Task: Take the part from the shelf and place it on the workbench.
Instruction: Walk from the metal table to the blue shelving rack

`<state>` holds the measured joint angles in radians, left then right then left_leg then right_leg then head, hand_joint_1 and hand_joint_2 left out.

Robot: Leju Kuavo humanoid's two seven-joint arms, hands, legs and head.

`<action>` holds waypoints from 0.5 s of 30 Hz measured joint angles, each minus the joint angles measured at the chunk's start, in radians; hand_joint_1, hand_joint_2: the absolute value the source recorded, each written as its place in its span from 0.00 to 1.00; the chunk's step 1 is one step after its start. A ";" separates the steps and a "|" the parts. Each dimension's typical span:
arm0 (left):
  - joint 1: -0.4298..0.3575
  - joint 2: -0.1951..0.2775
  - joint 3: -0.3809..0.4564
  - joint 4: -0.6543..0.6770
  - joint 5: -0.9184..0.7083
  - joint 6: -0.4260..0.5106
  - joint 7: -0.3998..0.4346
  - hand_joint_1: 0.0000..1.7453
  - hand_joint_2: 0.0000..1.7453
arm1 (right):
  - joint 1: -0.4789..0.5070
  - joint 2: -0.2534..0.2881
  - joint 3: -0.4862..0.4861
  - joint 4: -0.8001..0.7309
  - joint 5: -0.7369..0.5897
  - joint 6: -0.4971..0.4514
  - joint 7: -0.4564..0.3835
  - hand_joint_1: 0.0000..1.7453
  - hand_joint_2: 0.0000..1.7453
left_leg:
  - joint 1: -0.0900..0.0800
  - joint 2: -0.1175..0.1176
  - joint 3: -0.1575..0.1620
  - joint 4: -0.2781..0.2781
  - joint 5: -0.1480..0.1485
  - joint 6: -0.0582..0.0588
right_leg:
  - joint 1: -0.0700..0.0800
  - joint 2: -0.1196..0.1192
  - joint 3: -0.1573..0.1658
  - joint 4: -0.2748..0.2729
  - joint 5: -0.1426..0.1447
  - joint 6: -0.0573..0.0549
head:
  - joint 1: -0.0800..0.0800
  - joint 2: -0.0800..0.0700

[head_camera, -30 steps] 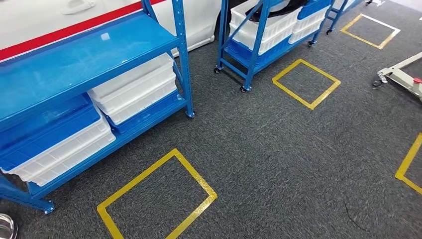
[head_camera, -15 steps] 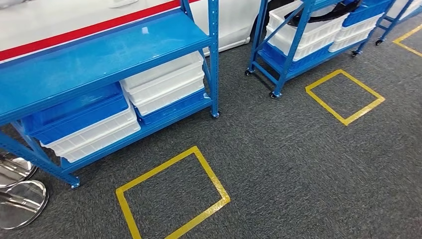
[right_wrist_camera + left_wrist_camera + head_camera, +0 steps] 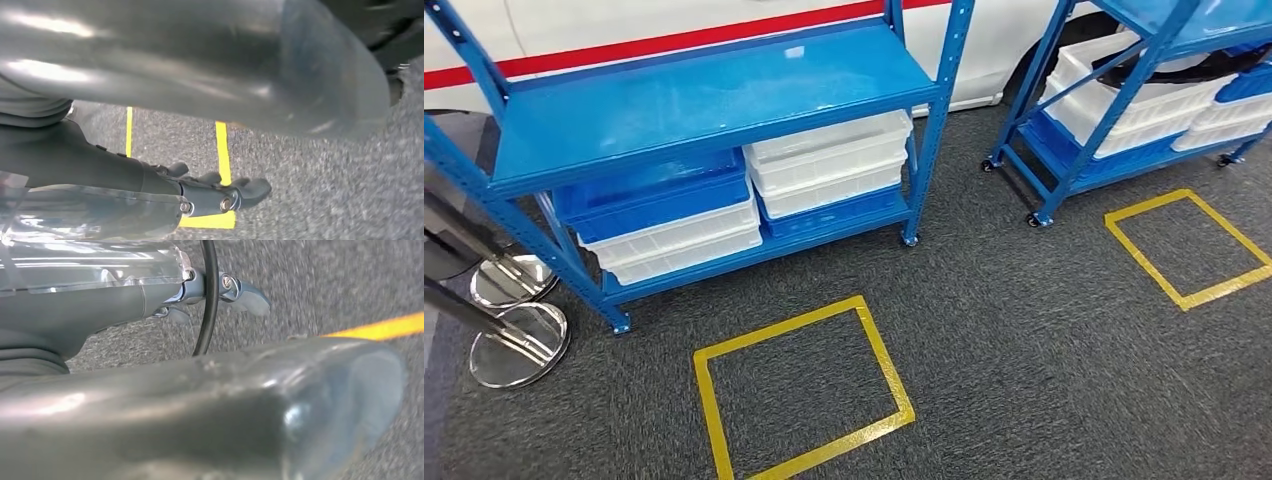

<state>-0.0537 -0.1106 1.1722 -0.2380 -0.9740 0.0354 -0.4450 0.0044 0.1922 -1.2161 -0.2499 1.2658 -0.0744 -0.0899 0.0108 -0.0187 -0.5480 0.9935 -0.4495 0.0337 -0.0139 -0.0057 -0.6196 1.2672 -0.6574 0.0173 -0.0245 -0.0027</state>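
Observation:
A blue shelf rack (image 3: 704, 100) stands ahead in the head view, its top board bare and white and blue bins (image 3: 829, 160) stacked on its lower level. A second blue rack on castors (image 3: 1114, 110) at the right holds white bins, and a dark curved item (image 3: 1169, 62) lies in one of them. My left hand (image 3: 165, 300) hangs over grey carpet with its fingers (image 3: 245, 292) stretched out and nothing in it. My right hand (image 3: 150, 185) also hangs above the carpet, its fingers (image 3: 245, 192) extended and holding nothing.
Yellow tape squares (image 3: 799, 395) (image 3: 1189, 245) mark the grey carpet in front of each rack. Two chrome stand bases (image 3: 519, 345) sit at the left beside the rack's leg. A white car body with a red stripe (image 3: 674, 40) is behind the racks.
The whole picture has shifted rightward, so the camera has turned left. The near rack now sits centred and the chrome stand bases have come fully into view.

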 joint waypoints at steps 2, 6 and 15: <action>0.000 0.000 0.002 0.000 0.000 -0.001 -0.002 0.00 0.00 | 0.002 0.000 -0.004 0.000 0.001 0.000 0.001 0.00 0.00 | 0.000 -0.028 0.002 0.001 -0.001 -0.001 | -0.002 0.004 -0.023 0.020 0.027 0.001 | 0.000 0.000; 0.005 -0.001 0.004 0.000 0.001 -0.009 -0.010 0.00 0.00 | -0.001 0.000 -0.021 -0.002 -0.017 -0.006 -0.003 0.00 0.00 | -0.004 -0.063 0.004 0.014 -0.017 -0.015 | -0.005 0.024 0.056 -0.215 0.165 -0.006 | 0.000 0.000; 0.003 -0.002 0.007 0.000 -0.001 -0.017 -0.019 0.00 0.00 | 0.003 0.004 -0.042 -0.007 -0.020 -0.003 -0.004 0.00 0.00 | 0.001 0.008 -0.121 0.267 -0.141 -0.062 | -0.003 0.003 0.099 -0.255 0.143 -0.049 | 0.000 0.000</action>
<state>-0.0511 -0.1124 1.1794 -0.2379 -0.9747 0.0179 -0.4643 0.0075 0.1957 -1.2583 -0.2571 1.2454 -0.0771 -0.0942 0.0123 -0.0106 -0.6694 1.2606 -0.5904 -0.0286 -0.0167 -0.0024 -0.5205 1.0122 -0.5139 -0.0315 -0.0248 -0.0027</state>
